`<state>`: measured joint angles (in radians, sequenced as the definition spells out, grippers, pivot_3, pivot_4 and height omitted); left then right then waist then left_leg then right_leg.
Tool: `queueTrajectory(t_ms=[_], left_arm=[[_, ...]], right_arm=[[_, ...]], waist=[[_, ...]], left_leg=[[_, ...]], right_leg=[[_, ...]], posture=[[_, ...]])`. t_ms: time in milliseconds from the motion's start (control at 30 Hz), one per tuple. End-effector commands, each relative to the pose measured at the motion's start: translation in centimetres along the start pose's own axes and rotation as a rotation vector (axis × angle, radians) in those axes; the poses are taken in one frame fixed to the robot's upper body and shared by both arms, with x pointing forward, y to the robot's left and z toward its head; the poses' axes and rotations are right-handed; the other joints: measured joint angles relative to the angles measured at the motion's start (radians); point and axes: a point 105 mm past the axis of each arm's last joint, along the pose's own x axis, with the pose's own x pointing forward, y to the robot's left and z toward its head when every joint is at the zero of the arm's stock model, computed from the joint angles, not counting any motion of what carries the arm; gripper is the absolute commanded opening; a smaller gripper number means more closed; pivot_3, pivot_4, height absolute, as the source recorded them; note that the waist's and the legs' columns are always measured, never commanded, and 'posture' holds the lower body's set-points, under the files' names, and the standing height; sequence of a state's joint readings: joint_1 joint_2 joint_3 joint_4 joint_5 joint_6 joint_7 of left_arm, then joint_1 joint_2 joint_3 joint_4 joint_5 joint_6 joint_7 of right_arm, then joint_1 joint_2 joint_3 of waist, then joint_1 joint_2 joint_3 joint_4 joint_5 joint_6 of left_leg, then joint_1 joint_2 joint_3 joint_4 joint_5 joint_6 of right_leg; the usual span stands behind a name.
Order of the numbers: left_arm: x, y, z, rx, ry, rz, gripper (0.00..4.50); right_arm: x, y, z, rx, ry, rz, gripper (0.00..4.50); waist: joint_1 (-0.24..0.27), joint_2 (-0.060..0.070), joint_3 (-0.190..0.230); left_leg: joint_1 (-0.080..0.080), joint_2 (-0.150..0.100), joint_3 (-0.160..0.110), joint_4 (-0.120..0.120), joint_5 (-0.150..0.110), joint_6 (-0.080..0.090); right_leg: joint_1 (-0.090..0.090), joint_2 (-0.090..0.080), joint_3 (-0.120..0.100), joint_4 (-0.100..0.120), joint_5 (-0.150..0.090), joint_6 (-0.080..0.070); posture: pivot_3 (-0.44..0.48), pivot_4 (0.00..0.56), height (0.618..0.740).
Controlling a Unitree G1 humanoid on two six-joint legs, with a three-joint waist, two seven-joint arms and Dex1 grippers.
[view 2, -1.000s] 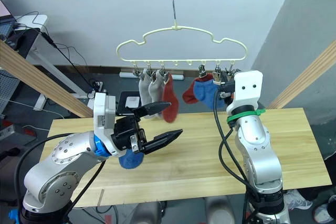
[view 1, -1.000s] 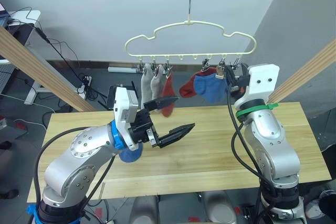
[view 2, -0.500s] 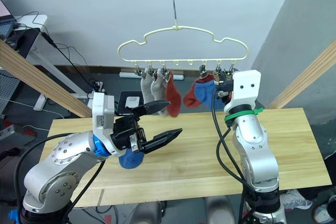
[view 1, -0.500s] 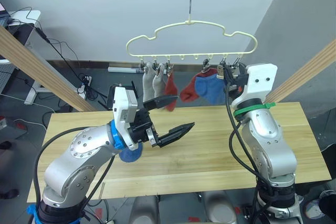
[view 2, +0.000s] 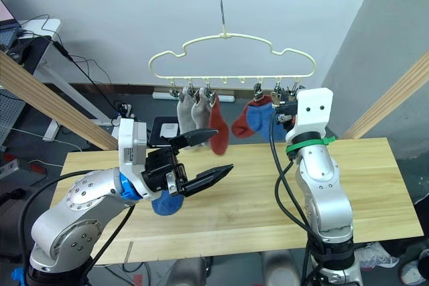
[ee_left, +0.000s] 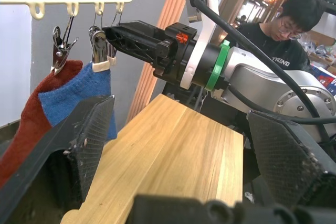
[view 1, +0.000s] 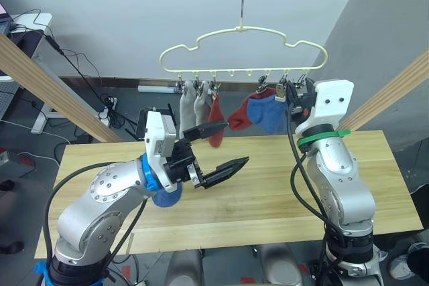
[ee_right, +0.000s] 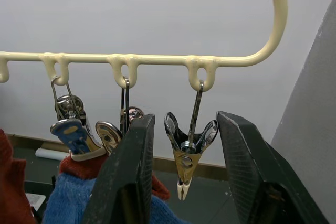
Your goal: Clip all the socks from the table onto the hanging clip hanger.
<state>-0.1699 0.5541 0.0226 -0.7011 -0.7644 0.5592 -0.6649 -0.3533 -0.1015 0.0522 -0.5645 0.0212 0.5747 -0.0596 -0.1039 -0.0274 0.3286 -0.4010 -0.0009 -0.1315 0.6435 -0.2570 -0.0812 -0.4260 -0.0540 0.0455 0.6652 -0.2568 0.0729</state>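
Desk [view 1: 281,185] planks sit nearest me, and on them at about 8 o'clock from centre I see one blue sock [view 1: 165,198], partly tucked under my left arm. My left tool [view 1: 218,152] hovers above the desk just beside that sock, its two black fingers [view 1: 224,169] spread wide apart and holding nothing.

Farther back, at 12 o'clock, the pale yellow-green clip hanger [view 1: 242,31] hangs by its long metal hook. From its clips, going from 9 toward 3 o'clock, I count two light grey socks [view 1: 192,108], a rust red sock [view 1: 214,117], then a second rust red sock [view 1: 240,115] overlapped by a blue sock [view 1: 268,113]. In the left wrist view those last two hang side by side, each pinched by its own clip.

My right tool [ee_right: 184,177] is raised at the hanger's 3 o'clock end. In its wrist view the fingers [ee_right: 128,177] stand apart on either side of the bare end clip [ee_right: 188,153], not touching it, with the clipped blue sock just beside.

A person [ee_left: 283,30] in glasses sits beyond the desk's 3 o'clock end.
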Motion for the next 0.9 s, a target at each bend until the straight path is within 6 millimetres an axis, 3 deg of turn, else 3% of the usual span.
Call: queueTrajectory(t_ms=[33,167,400,567,733,833,900], left_arm=[[0.2,-1.0,0.8,0.041,-0.029,-0.031,4.5],[0.3,-1.1,0.7,0.039,-0.029,-0.03,4.5],[0.1,-1.1,0.1,0.03,-0.011,-0.022,4.5],[-0.2,-1.0,-0.5,0.023,0.005,-0.019,4.5],[0.0,-1.1,-0.7,0.024,0.005,-0.019,4.5],[0.1,-1.1,-0.6,0.025,0.003,-0.021,4.5],[0.1,-1.2,-0.6,0.025,0.002,-0.022,4.5]], right_arm=[[-0.1,-0.4,1.3,-0.002,-0.059,-0.012,1.35],[-0.1,-0.5,1.3,-0.002,-0.059,-0.01,0.03],[-0.3,-1.7,1.3,-0.033,-0.035,0.051,0.03],[-0.2,-4.6,1.1,-0.065,0.009,0.101,0.03],[-0.2,-4.4,1.0,-0.059,0.028,0.174,0.03],[-0.1,-4.1,0.9,-0.046,0.029,0.186,0.6],[-0.1,-4.0,0.9,-0.046,0.027,0.182,1.28]], waist=[[0.0,0.0,0.0],[0.0,0.0,0.0],[0.0,0.0,0.0],[0.005,0.0,0.0],[0.009,0.0,0.0],[0.009,0.0,0.0],[0.009,0.0,0.0]], left_leg=[[0.0,0.0,0.0,0.0,0.0,0.0],[0.0,0.0,0.0,0.0,0.0,0.0],[0.0,0.0,0.0,0.0,0.0,0.0],[0.0,0.0,0.0,0.0,0.0,0.0],[0.001,0.0,0.0,0.001,0.0,0.0],[0.0,0.0,0.0,0.001,0.0,0.0],[0.0,0.0,0.0,0.001,0.0,0.0]], right_leg=[[0.0,0.0,0.0,0.0,0.0,0.0],[0.0,0.0,0.0,0.0,0.0,0.0],[0.0,0.0,0.0,0.0,0.0,0.0],[0.0,0.0,0.0,0.0,0.0,0.0],[0.001,0.0,0.0,0.0,0.0,0.0],[0.001,0.0,0.0,0.0,0.0,0.0],[0.001,0.0,0.0,0.0,0.0,0.0]], posture=[[-0.129,0.321,0.74],[-0.134,0.322,0.74],[-0.144,0.327,0.74],[-0.158,0.328,0.74],[-0.161,0.329,0.74],[-0.161,0.33,0.74],[-0.154,0.331,0.74]])
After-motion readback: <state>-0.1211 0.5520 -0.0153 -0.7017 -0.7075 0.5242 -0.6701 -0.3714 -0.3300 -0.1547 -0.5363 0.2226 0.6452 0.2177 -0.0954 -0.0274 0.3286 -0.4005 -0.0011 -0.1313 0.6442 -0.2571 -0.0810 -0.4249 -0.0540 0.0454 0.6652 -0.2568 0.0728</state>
